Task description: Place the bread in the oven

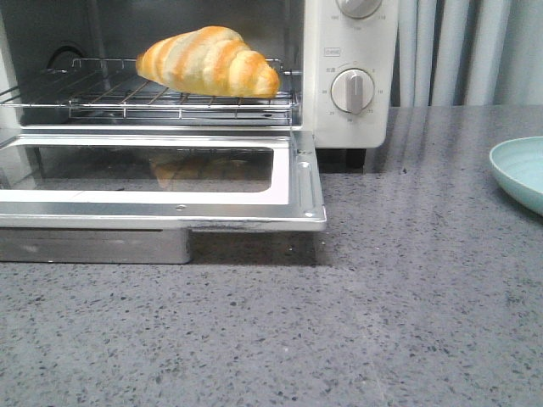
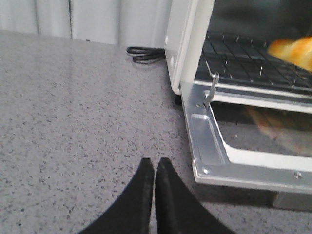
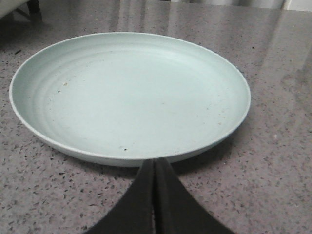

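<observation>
The bread [image 1: 208,61], a golden-orange croissant roll with cream stripes, lies on the wire rack [image 1: 127,100] inside the cream-white oven [image 1: 349,51]. The oven's glass door [image 1: 170,174] is dropped fully open. In the left wrist view an end of the bread [image 2: 292,49] shows on the rack. My left gripper [image 2: 154,163] is shut and empty, over the countertop beside the door's corner. My right gripper [image 3: 154,163] is shut and empty, just at the near rim of a pale green plate [image 3: 126,92]. Neither gripper shows in the front view.
The pale green plate [image 1: 519,170] sits at the right edge of the grey speckled countertop [image 1: 356,322]. A black power cord [image 2: 145,53] lies behind the oven's left side. Pale curtains hang at the back.
</observation>
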`<act>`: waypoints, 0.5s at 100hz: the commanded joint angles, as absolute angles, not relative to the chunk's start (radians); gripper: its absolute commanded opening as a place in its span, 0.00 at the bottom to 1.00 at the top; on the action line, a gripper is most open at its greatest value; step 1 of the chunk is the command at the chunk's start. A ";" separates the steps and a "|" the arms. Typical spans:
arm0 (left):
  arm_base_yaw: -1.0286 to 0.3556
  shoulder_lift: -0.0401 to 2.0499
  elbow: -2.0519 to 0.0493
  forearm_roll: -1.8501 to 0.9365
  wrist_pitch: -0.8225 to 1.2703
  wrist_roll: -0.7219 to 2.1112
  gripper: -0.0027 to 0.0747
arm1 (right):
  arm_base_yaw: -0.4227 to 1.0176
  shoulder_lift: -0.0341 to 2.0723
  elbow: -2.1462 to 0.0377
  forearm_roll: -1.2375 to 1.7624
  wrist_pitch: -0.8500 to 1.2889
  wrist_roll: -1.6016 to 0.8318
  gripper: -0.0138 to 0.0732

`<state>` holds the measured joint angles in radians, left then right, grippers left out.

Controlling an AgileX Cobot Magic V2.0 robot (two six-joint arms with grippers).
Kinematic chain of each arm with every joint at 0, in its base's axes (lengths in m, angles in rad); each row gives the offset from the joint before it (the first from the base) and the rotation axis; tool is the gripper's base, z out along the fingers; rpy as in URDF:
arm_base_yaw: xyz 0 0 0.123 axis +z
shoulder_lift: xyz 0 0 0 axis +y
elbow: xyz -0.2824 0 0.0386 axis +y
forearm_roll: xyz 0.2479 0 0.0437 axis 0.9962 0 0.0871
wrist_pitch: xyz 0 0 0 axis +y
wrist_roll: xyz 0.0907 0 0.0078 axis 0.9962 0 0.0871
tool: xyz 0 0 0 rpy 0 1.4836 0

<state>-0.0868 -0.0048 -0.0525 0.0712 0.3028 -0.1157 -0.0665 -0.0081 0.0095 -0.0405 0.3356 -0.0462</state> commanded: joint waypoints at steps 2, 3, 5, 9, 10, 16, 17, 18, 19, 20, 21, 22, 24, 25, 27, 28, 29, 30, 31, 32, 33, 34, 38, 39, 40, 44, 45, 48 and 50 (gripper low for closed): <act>-0.081 -0.034 -0.047 0.000 0.211 -0.036 0.01 | -0.072 -0.028 0.021 -0.059 0.311 -0.053 0.07; -0.081 -0.034 -0.041 -0.006 0.211 -0.037 0.01 | -0.072 -0.028 0.021 -0.059 0.311 -0.053 0.07; -0.081 -0.034 -0.031 -0.008 0.211 -0.037 0.01 | -0.072 -0.028 0.021 -0.059 0.311 -0.053 0.07; -0.081 -0.034 -0.010 -0.014 0.211 -0.037 0.01 | -0.072 -0.028 0.021 -0.059 0.311 -0.053 0.07; -0.081 -0.034 -0.006 -0.014 0.211 -0.037 0.01 | -0.072 -0.028 0.021 -0.059 0.311 -0.053 0.07; -0.081 -0.034 0.026 -0.025 0.199 -0.037 0.01 | -0.072 -0.028 0.021 -0.059 0.311 -0.053 0.07; -0.081 -0.034 0.026 -0.025 0.199 -0.037 0.01 | -0.072 -0.028 0.021 -0.059 0.311 -0.053 0.07; -0.081 -0.034 0.026 -0.028 0.216 -0.037 0.01 | -0.072 -0.028 0.021 -0.059 0.311 -0.053 0.07; -0.081 -0.034 0.026 -0.028 0.216 -0.037 0.01 | -0.072 -0.028 0.021 -0.059 0.311 -0.053 0.07; -0.081 -0.034 0.024 -0.028 0.233 -0.035 0.01 | -0.072 -0.028 0.021 -0.059 0.311 -0.053 0.07; -0.081 -0.034 0.024 -0.028 0.238 -0.033 0.01 | -0.072 -0.028 0.021 -0.059 0.311 -0.053 0.07; -0.081 -0.034 0.024 -0.026 0.243 -0.031 0.01 | -0.072 -0.028 0.021 -0.059 0.311 -0.053 0.07; -0.081 -0.034 0.024 -0.026 0.244 -0.020 0.01 | -0.072 -0.028 0.021 -0.059 0.311 -0.053 0.07; -0.081 -0.034 0.024 -0.026 0.244 -0.010 0.01 | -0.072 -0.028 0.021 -0.059 0.311 -0.053 0.07; -0.081 -0.034 0.024 -0.028 0.244 0.000 0.01 | -0.072 -0.028 0.021 -0.059 0.311 -0.053 0.07; -0.081 -0.034 0.024 -0.030 0.246 0.012 0.01 | -0.072 -0.028 0.021 -0.059 0.311 -0.053 0.07; -0.081 -0.034 0.024 -0.034 0.246 0.018 0.01 | -0.072 -0.028 0.021 -0.059 0.311 -0.053 0.07; -0.081 -0.034 0.024 -0.036 0.246 0.030 0.01 | -0.072 -0.028 0.021 -0.059 0.311 -0.053 0.07; -0.081 -0.034 0.024 -0.039 0.246 0.038 0.01 | -0.072 -0.028 0.021 -0.059 0.311 -0.053 0.07; -0.081 -0.034 0.024 -0.042 0.246 0.052 0.01 | -0.072 -0.028 0.021 -0.059 0.311 -0.053 0.07; -0.081 -0.034 0.024 -0.045 0.246 0.060 0.01 | -0.072 -0.028 0.021 -0.059 0.311 -0.053 0.07; -0.081 -0.034 0.024 -0.050 0.246 0.067 0.01 | -0.072 -0.028 0.021 -0.059 0.311 -0.053 0.07; -0.081 -0.034 0.024 -0.063 0.249 0.105 0.01 | -0.072 -0.028 0.021 -0.059 0.311 -0.053 0.07; -0.081 -0.034 0.024 -0.063 0.248 0.110 0.01 | -0.072 -0.028 0.021 -0.059 0.311 -0.053 0.07; -0.081 -0.034 0.024 -0.063 0.251 0.119 0.01 | -0.072 -0.028 0.021 -0.059 0.311 -0.053 0.07; -0.081 -0.034 0.024 -0.065 0.262 0.125 0.01 | -0.072 -0.028 0.021 -0.059 0.311 -0.053 0.07; -0.081 -0.034 0.024 -0.065 0.266 0.125 0.01 | -0.072 -0.028 0.021 -0.059 0.311 -0.053 0.07; -0.081 -0.034 0.024 -0.065 0.276 0.125 0.01 | -0.072 -0.028 0.021 -0.059 0.311 -0.053 0.07; -0.081 -0.034 0.024 -0.065 0.283 0.125 0.01 | -0.072 -0.028 0.021 -0.059 0.311 -0.053 0.07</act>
<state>-0.0868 -0.0048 0.0007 -0.0480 0.3299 0.1027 -0.0665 -0.0081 0.0095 -0.0422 0.3356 -0.0441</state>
